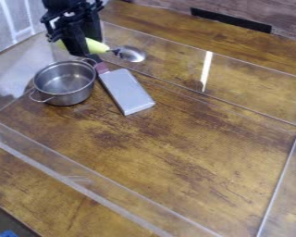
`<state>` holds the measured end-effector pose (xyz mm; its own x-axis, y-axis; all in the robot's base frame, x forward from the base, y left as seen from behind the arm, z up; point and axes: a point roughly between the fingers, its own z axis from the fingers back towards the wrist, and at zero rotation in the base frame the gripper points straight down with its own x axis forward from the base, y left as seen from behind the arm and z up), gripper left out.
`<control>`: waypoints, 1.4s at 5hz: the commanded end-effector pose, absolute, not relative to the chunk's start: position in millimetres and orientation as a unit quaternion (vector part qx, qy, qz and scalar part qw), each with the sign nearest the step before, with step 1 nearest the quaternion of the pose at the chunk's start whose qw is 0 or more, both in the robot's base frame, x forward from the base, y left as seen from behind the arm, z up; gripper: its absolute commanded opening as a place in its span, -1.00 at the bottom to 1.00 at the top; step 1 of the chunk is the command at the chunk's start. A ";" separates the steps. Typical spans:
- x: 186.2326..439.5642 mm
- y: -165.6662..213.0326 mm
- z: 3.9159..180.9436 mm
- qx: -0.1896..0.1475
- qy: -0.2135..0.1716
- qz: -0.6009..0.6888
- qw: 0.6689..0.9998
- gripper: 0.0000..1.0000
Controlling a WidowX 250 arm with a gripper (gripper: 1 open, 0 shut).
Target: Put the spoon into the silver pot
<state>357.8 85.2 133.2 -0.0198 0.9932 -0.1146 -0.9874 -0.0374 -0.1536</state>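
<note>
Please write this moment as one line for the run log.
gripper: shut on spoon | spoon: lifted, not in pot | pot: empty | block: beside pot

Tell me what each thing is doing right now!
Spoon: held by its yellow-green handle, lying about level, silver bowl sticking out past the pot.
Pot: upright on the table, nothing inside.
Grey block: lying flat beside the pot.
End effector: pointing down, closed on the spoon handle.
</note>
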 end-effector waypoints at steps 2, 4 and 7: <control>341.3 107.2 125.8 -0.119 -0.044 0.750 0.649 -1.00; 334.8 166.2 130.8 -0.132 -0.033 0.765 0.630 -1.00; 346.7 182.4 99.8 -0.132 -0.012 0.731 0.669 -1.00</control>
